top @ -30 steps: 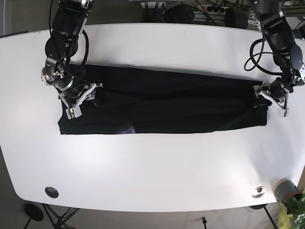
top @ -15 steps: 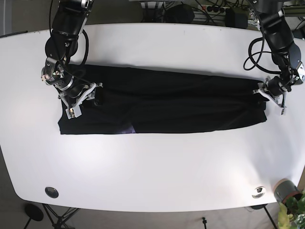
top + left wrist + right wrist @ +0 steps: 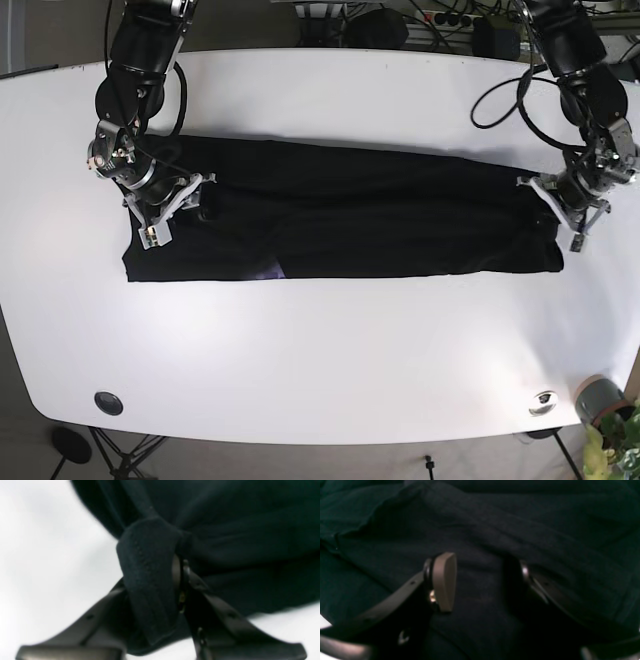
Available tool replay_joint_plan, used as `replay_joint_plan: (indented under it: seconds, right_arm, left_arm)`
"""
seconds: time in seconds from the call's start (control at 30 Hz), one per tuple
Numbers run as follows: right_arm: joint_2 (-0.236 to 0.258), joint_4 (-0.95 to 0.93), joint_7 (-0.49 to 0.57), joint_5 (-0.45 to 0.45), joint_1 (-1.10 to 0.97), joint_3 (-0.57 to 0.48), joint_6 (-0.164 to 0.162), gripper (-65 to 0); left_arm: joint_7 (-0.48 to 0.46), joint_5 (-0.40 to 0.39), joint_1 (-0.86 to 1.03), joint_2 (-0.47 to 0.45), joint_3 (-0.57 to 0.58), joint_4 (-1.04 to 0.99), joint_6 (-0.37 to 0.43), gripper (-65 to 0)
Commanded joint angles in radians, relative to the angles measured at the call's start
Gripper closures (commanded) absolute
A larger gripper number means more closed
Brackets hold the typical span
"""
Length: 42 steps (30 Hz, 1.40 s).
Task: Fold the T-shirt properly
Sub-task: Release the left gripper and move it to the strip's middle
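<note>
The black T-shirt lies as a long band across the white table. My left gripper is at the shirt's right end in the base view. In the left wrist view the gripper is shut on a bunched fold of the shirt's edge. My right gripper is at the shirt's left end. In the right wrist view the gripper is half open, its pads apart at the black cloth.
A round black cap and a metal cap sit in the table near its front edge. A grey pot with a plant stands off the front right corner. Cables lie behind the far edge.
The arm on the right of the base view has swung, and its gripper has shifted slightly left and risen at the shirt's end. The other arm has not moved.
</note>
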Motion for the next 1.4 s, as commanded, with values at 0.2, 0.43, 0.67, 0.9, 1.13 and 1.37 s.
replay_joint_plan:
  seconds: [0.2, 0.43, 0.67, 0.9, 1.13, 1.37]
  right_arm:
    - [0.002, 0.012, -0.008, -0.003, 0.010, 0.001, 0.000, -30.6]
    - [-0.018, 0.012, -0.008, -0.003, 0.015, 0.000, 0.000, -30.6]
    - [-0.019, 0.017, -0.008, -0.003, 0.015, 0.000, 0.000, -30.6]
    - [-0.019, 0.032, -0.008, -0.003, 0.015, 0.000, 0.000, -30.6]
    - [-0.018, 0.032, -0.008, -0.003, 0.017, 0.000, 0.000, -30.6]
    - [-0.018, 0.032, -0.008, -0.003, 0.017, 0.000, 0.000, -30.6]
  left_arm:
    - [-0.027, 0.164, 0.029, 0.126, 0.171, 0.267, -0.005, -2.2]
    - [-0.027, 0.288, 0.015, 0.269, 0.311, 0.293, -0.005, -2.2]
    - [-0.027, 0.414, -0.022, 0.389, 0.415, 0.265, -0.005, -2.2]
    - [-0.029, 0.457, -0.053, 0.452, 0.447, 0.192, -0.005, -2.2]
    - [-0.030, 0.457, -0.080, 0.456, 0.449, 0.146, -0.005, -2.4]
    - [-0.029, 0.454, -0.093, 0.458, 0.449, 0.127, -0.005, -19.0]
